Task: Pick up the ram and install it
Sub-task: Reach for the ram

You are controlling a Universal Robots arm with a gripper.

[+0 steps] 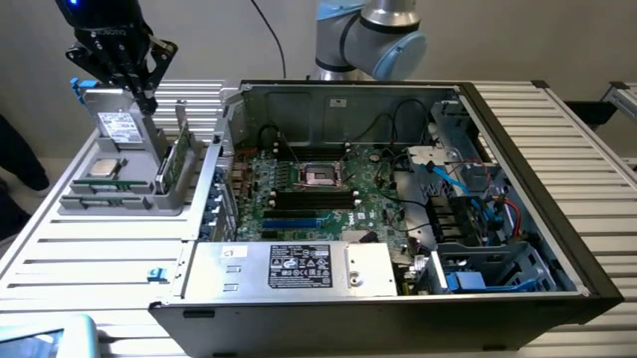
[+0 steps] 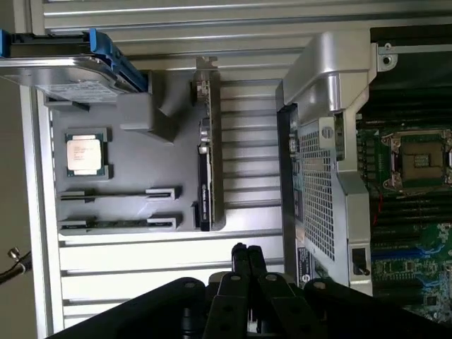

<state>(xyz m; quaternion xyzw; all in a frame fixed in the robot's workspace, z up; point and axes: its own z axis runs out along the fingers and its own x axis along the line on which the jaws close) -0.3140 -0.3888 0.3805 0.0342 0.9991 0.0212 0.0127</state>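
Green ram (image 2: 116, 224) well apart from pincer (image 2: 247, 253)

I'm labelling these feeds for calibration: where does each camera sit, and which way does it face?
Exterior view: off the arm, raised, looking down into the open computer case; the arm stands beyond it, the tool hangs at the exterior view's left over the grey holder.
Wrist view: on the wrist, facing down past the shut tool onto that holder.
Both share: holder, ram, processor chip, drive, motherboard socket.
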